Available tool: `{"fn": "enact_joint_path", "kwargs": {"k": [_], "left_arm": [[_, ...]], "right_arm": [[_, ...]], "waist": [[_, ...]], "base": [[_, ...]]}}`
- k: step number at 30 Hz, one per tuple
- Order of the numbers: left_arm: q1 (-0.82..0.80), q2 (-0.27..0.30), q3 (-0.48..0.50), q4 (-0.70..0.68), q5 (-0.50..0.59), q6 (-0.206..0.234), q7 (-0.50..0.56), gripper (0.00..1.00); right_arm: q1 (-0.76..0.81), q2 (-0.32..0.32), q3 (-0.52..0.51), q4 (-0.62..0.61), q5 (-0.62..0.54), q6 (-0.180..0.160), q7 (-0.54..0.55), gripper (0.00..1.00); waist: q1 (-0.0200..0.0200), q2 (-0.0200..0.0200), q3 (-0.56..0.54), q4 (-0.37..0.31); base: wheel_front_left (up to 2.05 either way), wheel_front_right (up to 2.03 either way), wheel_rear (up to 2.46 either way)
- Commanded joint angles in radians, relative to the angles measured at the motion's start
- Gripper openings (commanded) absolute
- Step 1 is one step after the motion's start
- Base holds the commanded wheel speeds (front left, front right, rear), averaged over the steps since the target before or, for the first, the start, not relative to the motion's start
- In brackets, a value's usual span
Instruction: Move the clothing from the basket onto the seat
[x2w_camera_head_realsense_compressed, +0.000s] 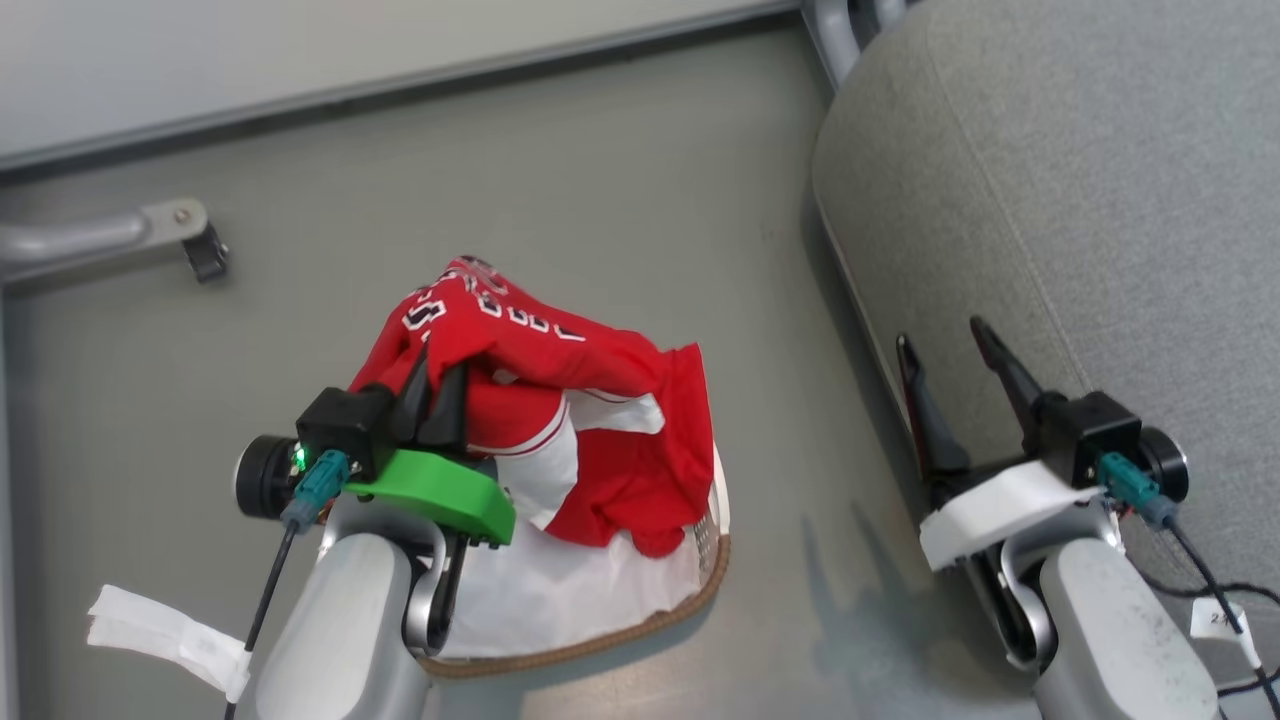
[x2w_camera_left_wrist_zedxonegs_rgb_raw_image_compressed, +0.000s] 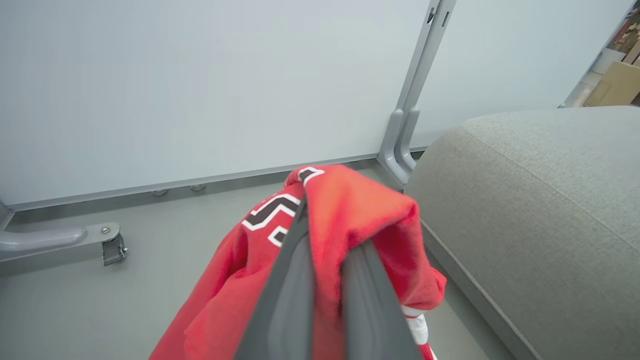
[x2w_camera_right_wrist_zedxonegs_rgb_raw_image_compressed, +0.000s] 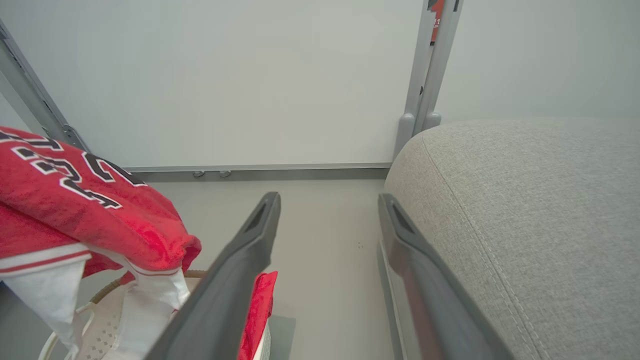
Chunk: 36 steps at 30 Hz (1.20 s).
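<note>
Okay, left claw (x2w_camera_head_realsense_compressed: 437, 390) clamped tight on the red jersey (x2w_camera_head_realsense_compressed: 560, 345), held up over the basket (x2w_camera_head_realsense_compressed: 650, 620), with lower folds hanging onto the white sheet (x2w_camera_head_realsense_compressed: 570, 590). Right claw (x2w_camera_head_realsense_compressed: 942, 335) spread wide, empty, just beside the grey sofa seat (x2w_camera_head_realsense_compressed: 1100, 200) edge.

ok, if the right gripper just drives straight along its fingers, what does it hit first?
Probably nothing close. Ahead of the right gripper, which is open, lies bare floor, then the white wall panel. The seat runs close beside one finger and might brush it first; depth is unclear.
</note>
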Motion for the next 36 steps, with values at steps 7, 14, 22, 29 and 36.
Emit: {"fn": "enact_joint_path", "kwargs": {"k": [7,14,22,29,36], "left_arm": [[-0.028,0.001,-0.039,-0.147,-0.052,0.011,-0.001,0.00],[-0.061,0.001,-0.082,-0.243,-0.089,0.045,0.000,0.00],[-0.057,0.001,-0.133,-0.261,-0.099,0.082,0.000,0.00],[-0.049,0.001,-0.160,-0.249,-0.110,0.093,0.000,0.00],[-0.059,0.001,-0.226,-0.250,-0.145,0.096,0.000,0.00]], "right_arm": [[0.077,-0.007,0.011,0.020,-0.015,0.000,-0.004,1.00],[0.104,-0.005,0.025,0.035,-0.016,0.000,-0.004,1.00],[0.035,-0.029,0.187,-0.118,0.046,-0.001,-0.004,1.00],[-0.096,-0.093,0.396,-0.194,0.079,-0.001,-0.002,1.00],[-0.243,-0.083,0.547,0.015,0.095,-0.001,-0.002,1.00]], "waist": [[0.0001,0.0000,-0.168,0.033],[0.0001,0.0000,-0.217,0.029],[0.0001,0.0000,-0.226,0.039],[0.0001,0.0000,-0.215,0.047],[0.0001,0.0000,-0.212,0.076]], "base": [[0.00,0.00,0.00],[0.00,0.00,0.00],[0.00,0.00,0.00],[0.00,0.00,0.00],[0.00,0.00,0.00]]}}
